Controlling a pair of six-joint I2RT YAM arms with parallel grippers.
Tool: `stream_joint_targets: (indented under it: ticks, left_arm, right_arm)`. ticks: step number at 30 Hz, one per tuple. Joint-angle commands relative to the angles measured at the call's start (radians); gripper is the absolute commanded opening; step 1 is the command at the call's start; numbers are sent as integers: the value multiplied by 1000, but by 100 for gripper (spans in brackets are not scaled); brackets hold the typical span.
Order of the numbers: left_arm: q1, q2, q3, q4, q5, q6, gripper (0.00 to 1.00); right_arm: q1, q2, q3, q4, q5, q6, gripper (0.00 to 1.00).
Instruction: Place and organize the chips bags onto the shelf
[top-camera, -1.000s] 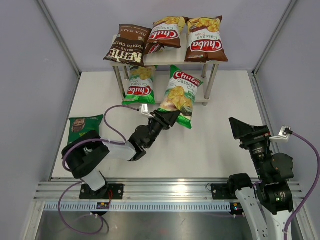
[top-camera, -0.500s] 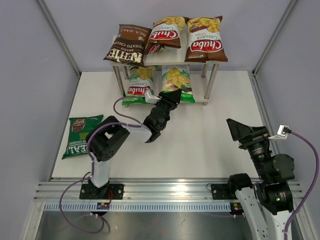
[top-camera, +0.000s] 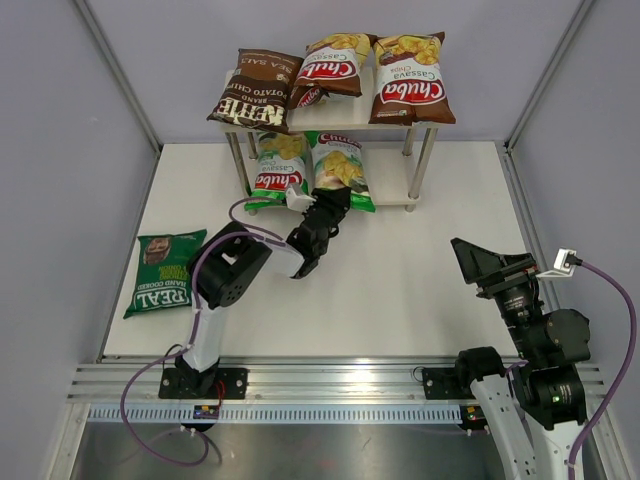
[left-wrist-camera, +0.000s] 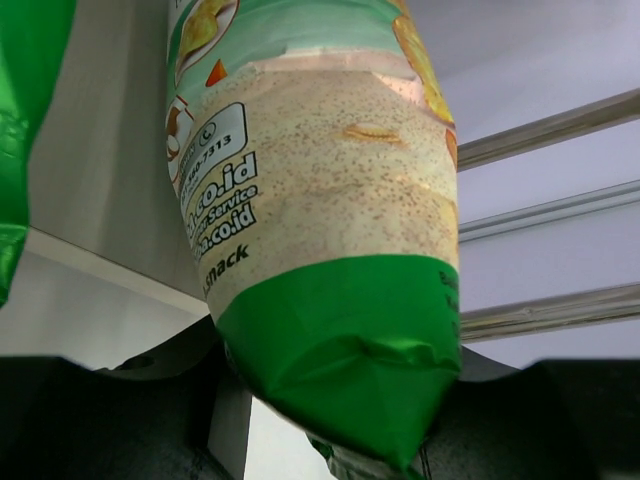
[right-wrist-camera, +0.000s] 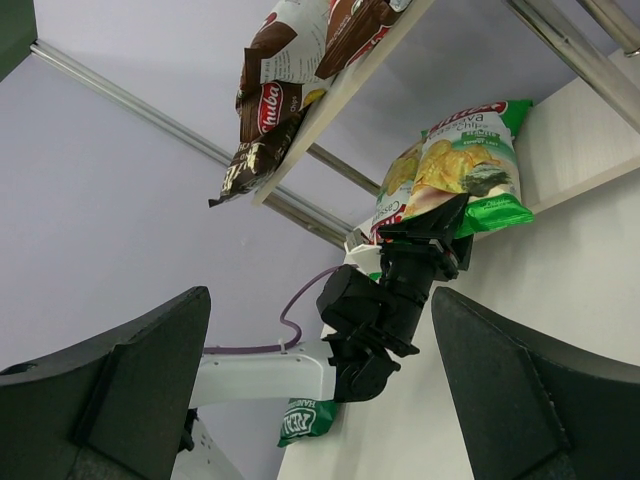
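Note:
The shelf (top-camera: 347, 112) stands at the back of the table. Its top board carries a dark brown Kettle bag (top-camera: 255, 90) and two brown Chuba bags (top-camera: 330, 62) (top-camera: 408, 80). On the lower board lies a green Chuba bag (top-camera: 278, 166). Beside it is a second green Chuba bag (top-camera: 341, 163) (left-wrist-camera: 330, 220), with my left gripper (top-camera: 329, 202) (left-wrist-camera: 330, 425) shut on its bottom seam. A dark green REAL bag (top-camera: 165, 272) lies flat at the table's left. My right gripper (top-camera: 478, 262) (right-wrist-camera: 320, 400) hovers open and holds nothing at the right.
Thin silver shelf legs (top-camera: 420, 165) stand either side of the lower board (top-camera: 395, 192). My left arm (right-wrist-camera: 385, 305) stretches across the middle of the table toward the shelf. Grey walls enclose the table on three sides.
My left gripper has carried the green Chuba bag back and left, from in front of the shelf onto the lower board beside the other green bag. The right arm has barely shifted.

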Motion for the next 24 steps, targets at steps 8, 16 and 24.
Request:
stream_joint_targets:
  ticks: [8, 16, 24]
  left_arm:
    - [50, -16, 23, -36, 60, -53, 20]
    - [54, -13, 66, -124, 89, -47, 34]
    - [50, -65, 79, -312, 74, -77, 59]
  right_arm:
    - [2, -25, -5, 43, -26, 19, 100]
    - [2, -33, -4, 29, -24, 18, 99]
    - [2, -41, 19, -3, -17, -2, 99]
